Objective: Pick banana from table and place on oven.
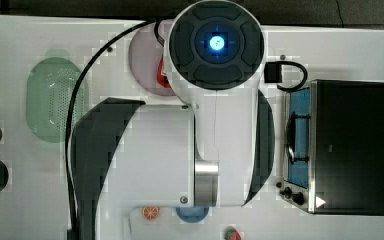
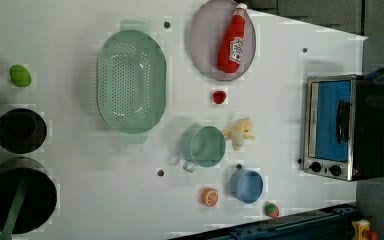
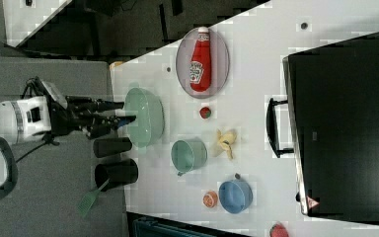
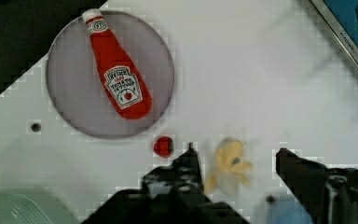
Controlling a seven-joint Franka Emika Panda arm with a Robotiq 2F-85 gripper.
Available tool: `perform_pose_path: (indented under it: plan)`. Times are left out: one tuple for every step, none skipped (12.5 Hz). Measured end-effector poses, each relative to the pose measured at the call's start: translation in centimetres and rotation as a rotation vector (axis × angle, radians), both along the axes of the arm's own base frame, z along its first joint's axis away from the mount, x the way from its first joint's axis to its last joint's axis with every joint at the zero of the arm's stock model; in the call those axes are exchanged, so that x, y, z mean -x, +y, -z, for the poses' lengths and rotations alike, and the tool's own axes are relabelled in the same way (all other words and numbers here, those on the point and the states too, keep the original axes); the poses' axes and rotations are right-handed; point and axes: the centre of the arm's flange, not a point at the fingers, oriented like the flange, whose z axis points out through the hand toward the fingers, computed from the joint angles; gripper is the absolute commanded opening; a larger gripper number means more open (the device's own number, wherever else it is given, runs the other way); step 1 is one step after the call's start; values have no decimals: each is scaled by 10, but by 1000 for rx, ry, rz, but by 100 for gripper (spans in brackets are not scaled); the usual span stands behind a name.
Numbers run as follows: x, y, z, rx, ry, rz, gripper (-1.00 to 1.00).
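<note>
Gripper stands wide open and holds nothing; in the wrist view its two dark fingers frame the banana, which lies on the counter between them but well below, not yet touched. Banana sits in the lower centre of that frame, its pale body running roughly along the line between the fingers' gap and the camera, flaps splayed. In the left view the banana lies at centre right, just beside the teal cup and apart from the oven at the frame's right edge. A small red piece lies near one finger. Judgement: the coming move is a straight descent; the cup's closeness is the one hazard.
</note>
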Motion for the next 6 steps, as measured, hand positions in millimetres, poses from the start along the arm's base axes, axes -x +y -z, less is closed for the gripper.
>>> perform_pose_path:
  plan:
    - [46, -3, 9, -9, 115, 14, 58]
    - [95, -9, 1, -15, 194, 35, 79]
    - [134, -18, -16, -24, 203, 60, 99]
    - [163, -24, -40, -32, 160, 74, 100]
    - [186, -27, -73, -36, 78, 80, 100]
    - [204, -30, -104, -28, -8, 85, 100]
